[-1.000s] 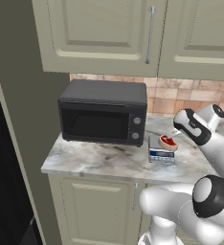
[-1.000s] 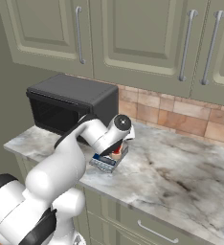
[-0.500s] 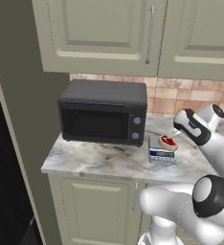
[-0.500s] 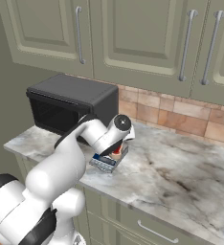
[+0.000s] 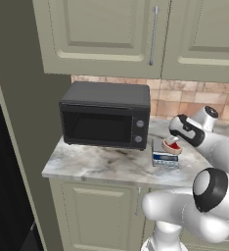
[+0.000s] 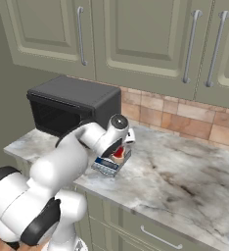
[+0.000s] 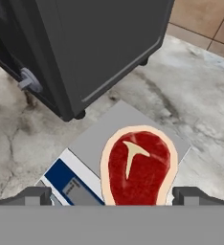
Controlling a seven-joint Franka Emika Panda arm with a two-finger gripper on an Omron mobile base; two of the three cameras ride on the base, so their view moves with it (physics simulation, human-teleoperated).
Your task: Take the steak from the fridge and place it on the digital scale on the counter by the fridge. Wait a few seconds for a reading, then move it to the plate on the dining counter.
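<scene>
Lying on the scale [image 7: 92, 143], the steak [image 7: 137, 165] sits directly under the claw [image 7: 112, 195], between its spread, released fingertips, long axis pointing away from the claw.

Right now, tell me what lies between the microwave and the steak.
In the hand view, only bare marbled counter and the grey top of the scale lie between the microwave and the steak.

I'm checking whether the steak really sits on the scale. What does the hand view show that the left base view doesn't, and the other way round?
Hand view: the steak's white T-shaped bone mark and the open gripper straddling the steak. Left base view: the cabinets, the microwave's front door, and the arm over the scale. Both: the steak lying on the digital scale beside the microwave, on the marbled counter.
</scene>
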